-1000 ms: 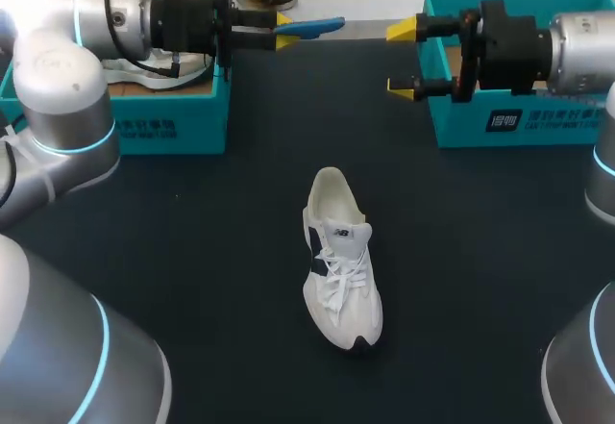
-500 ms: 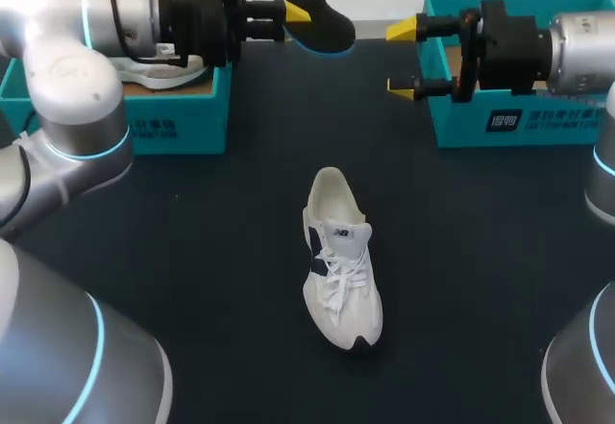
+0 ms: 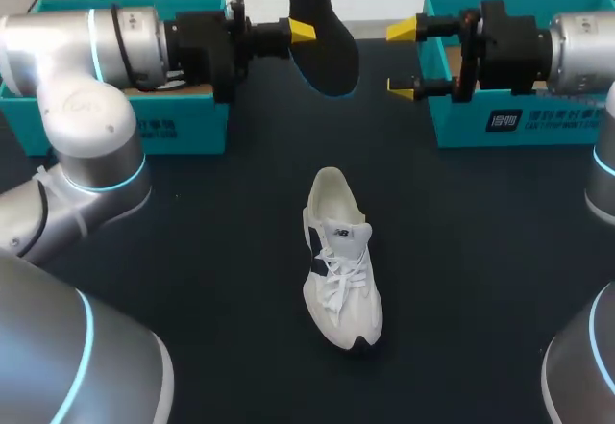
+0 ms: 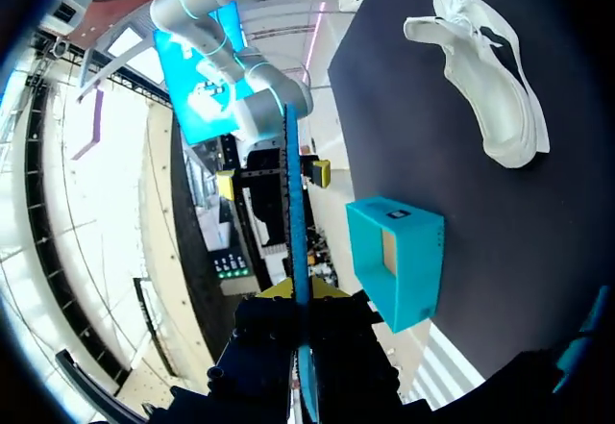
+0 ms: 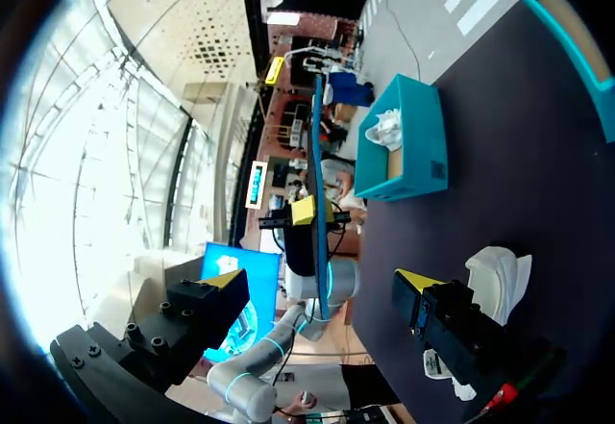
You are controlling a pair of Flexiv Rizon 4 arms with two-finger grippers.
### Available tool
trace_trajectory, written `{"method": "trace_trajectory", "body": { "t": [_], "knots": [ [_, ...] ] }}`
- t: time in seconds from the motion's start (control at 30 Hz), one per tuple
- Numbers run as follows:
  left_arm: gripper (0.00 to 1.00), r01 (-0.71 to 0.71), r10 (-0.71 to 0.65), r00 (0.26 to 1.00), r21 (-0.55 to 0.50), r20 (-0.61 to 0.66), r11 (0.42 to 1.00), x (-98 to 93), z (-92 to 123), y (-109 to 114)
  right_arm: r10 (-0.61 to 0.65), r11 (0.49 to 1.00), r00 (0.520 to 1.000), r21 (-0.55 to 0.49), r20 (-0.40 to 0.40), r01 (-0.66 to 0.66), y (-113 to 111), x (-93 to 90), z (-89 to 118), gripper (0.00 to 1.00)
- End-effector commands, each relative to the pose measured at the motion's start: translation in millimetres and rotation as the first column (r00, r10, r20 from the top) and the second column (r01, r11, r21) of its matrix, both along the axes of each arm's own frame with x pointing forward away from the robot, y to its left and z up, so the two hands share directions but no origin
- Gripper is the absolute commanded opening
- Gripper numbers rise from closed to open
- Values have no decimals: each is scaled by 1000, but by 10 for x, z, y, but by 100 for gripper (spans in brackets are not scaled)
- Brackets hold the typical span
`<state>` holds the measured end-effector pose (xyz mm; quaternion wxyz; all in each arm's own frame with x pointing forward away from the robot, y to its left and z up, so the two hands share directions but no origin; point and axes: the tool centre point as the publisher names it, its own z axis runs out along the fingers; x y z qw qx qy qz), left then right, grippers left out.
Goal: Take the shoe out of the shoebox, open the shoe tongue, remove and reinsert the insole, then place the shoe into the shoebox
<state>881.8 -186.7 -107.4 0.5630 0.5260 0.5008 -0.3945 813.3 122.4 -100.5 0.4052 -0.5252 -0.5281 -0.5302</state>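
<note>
Head view shows you the left gripper [image 3: 300,30] clamped on one edge of the black foam insole with the blue underside [image 3: 325,44], holding it upright in the air above the far side of the dark table [image 3: 480,280]. This probably keeps it clear for lining up with the shoe. The right gripper [image 3: 404,58] stands wide and empty, facing the insole, perhaps ready to assist. The white lace-up sneaker [image 3: 341,261] rests mid-table on its sole, between and well apart from two teal cardboard shoeboxes [image 3: 144,131], awaiting reinsertion.

Matt black insole [image 3: 325,39], white cloth shoe [image 3: 341,275]
</note>
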Motion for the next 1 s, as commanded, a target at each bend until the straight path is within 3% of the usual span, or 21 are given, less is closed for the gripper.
{"method": "trace_trajectory", "body": {
  "t": [0.03, 0.23, 0.9, 0.97, 1.0],
  "knots": [
    [0, 54, -54, 998, 7, -28, 999, -36, -78, -59, -3, 1000, 1000, 1, 0, 3, 21, 1, -9, 100],
    [0, 117, -112, 989, 45, -92, 992, -148, -145, -152, -3, 1000, 1000, 1, 0, 3, 21, 1, -9, 100],
    [0, 158, -157, 987, 35, -36, 987, -202, -144, -393, 110, 994, 993, 14, -39, -110, 238, -54, -65, 100],
    [0, 157, -156, 987, 33, -34, 987, -199, -134, -419, 119, 993, 992, 15, -43, -119, 267, -60, -71, 84],
    [0, 158, -157, 987, 28, -32, 987, -200, -129, -432, 120, 993, 992, 14, -44, -119, 277, -58, -77, 82]
  ]
}}
